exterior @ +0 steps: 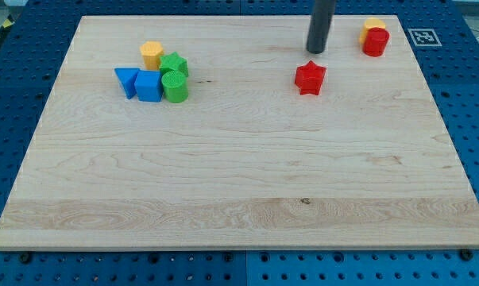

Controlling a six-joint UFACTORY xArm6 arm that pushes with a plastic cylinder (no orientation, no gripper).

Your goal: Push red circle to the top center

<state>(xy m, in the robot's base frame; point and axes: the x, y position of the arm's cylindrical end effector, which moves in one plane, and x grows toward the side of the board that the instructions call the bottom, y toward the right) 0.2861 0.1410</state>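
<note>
Red circle [375, 41] near the tabletop's top right corner, touching a yellow block [372, 25] behind it (shape unclear), my tip [316, 50] near the top edge, well left of the circle, just behind a red star [310, 78], no fingers, bare rod.

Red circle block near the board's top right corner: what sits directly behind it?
A yellow block pokes out behind the red circle block, toward the view's top. Only its top shows, so its shape is unclear. My tip stands apart, to the view's left.
</note>
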